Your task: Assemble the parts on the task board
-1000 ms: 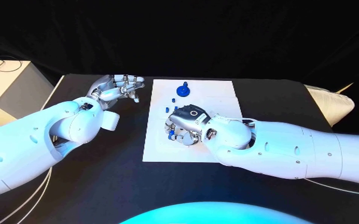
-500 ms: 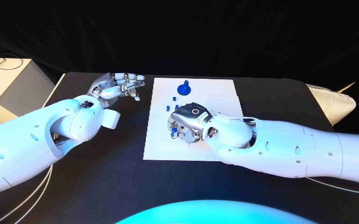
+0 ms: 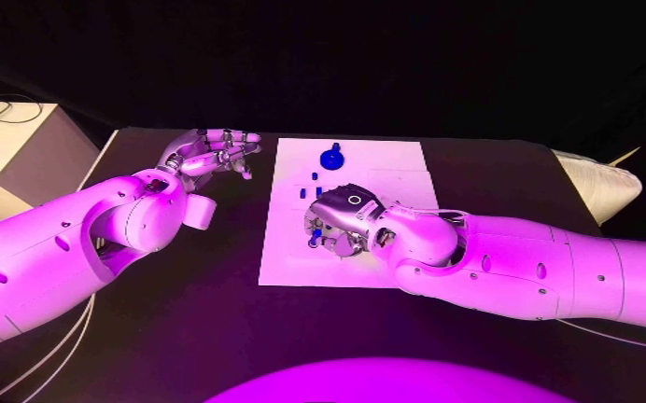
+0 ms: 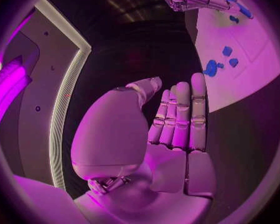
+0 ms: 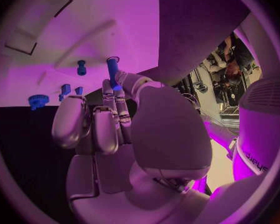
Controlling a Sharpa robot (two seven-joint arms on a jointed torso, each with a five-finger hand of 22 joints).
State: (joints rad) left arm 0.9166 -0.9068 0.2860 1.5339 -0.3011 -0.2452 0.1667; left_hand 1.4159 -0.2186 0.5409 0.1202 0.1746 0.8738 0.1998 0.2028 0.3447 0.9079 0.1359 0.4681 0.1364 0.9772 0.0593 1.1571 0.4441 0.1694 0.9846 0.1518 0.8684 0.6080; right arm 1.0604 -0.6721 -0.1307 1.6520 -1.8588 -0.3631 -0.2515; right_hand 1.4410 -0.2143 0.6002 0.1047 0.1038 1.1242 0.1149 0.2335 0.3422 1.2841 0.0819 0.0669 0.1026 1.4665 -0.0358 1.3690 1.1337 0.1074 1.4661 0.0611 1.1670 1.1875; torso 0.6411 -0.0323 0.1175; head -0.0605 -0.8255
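Right hand [image 3: 340, 221], low on the white task board [image 3: 390, 165] at frame centre, pinches a blue peg [image 5: 112, 69], barely shifted from a second ago, insertion seemingly unfinished, while left hand [image 3: 209, 156] waits open upper left over the tabletop [image 3: 202, 328].

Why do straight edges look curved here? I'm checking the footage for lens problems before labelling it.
Head view: the task board keeps straight edges under even coloured light. Left wrist view: fisheye bends the board's edge behind the left hand. Right wrist view: the same bending around the right hand, which holds a blue peg.
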